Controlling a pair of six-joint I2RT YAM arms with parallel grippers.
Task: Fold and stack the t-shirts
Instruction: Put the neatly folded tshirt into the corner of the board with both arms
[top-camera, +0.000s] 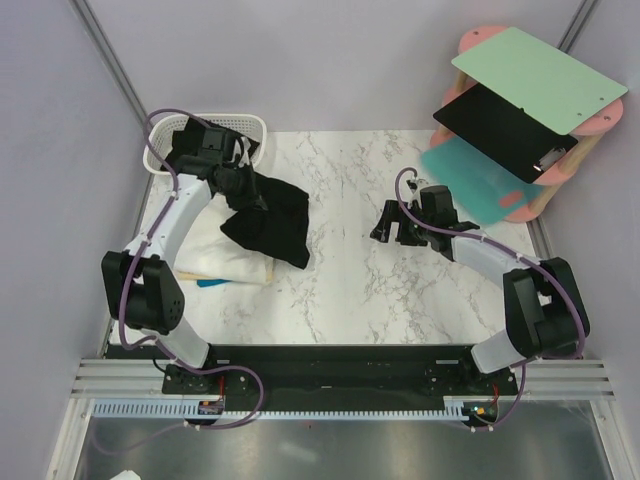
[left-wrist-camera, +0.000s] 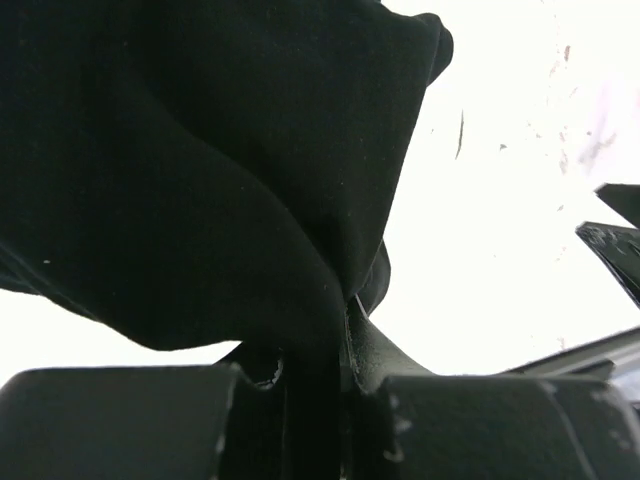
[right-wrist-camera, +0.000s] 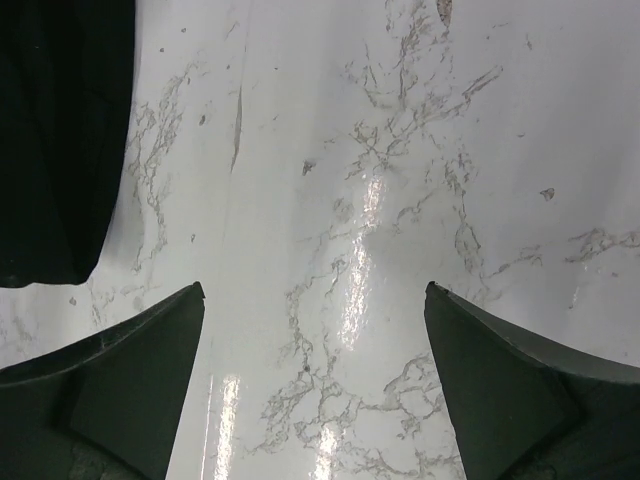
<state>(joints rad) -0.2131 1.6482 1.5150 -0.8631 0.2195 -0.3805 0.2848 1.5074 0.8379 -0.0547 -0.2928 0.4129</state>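
Left gripper (top-camera: 243, 188) is clenched on a bunched corner of the black t-shirt (top-camera: 272, 222), just on the near side of the basket (top-camera: 255, 122). Right gripper (right-wrist-camera: 315, 330) is spread wide, holding nothing, well apart from the basket over the bare table (top-camera: 350, 290).

Risks:
- The one-point pinch could slip.
- The shirt may land crumpled instead of flat.
- Its trailing edge may drag over the white shirts (top-camera: 235, 262), which lie nearer than the basket, and muss them.

The shirt's long axis runs diagonally, with the free end pointing away from the basket towards the table's middle.
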